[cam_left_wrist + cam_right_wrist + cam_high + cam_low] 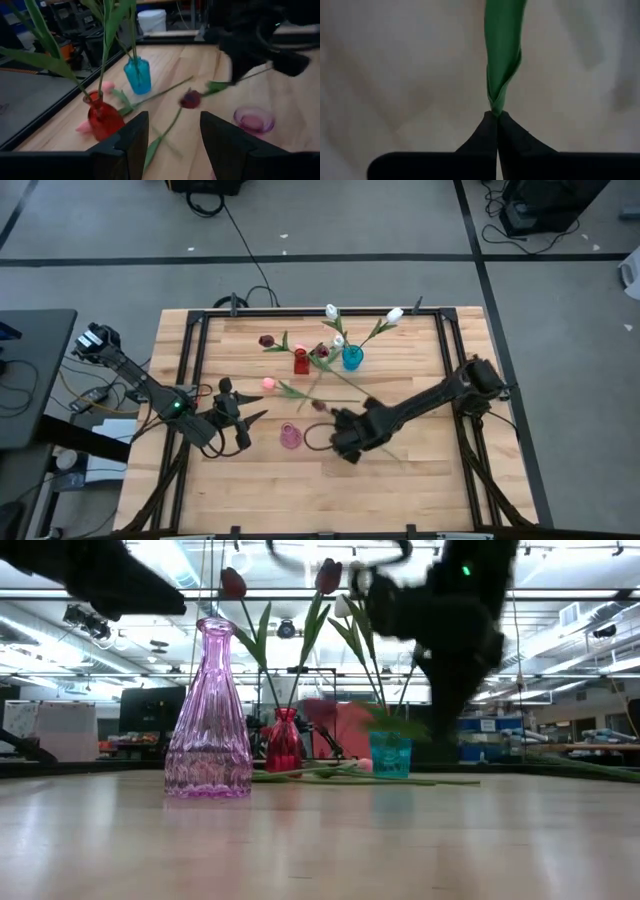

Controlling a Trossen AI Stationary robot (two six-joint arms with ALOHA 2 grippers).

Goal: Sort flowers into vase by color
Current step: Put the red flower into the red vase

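We see the right gripper pinched fully closed on the green stem of a maroon tulip, carried above the tabletop just beside the pink vase. The left gripper hangs partly open and empty next to that vase's other side. Two maroon tulips stand in the red vase, white tulips in the blue vase, a pink tulip lies on the wooden table; no writing is readable.

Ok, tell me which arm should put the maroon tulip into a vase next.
The right. Its end effector is already shut on the maroon tulip by the stem, beside the pink vase. The left end effector is open and empty, farther back.
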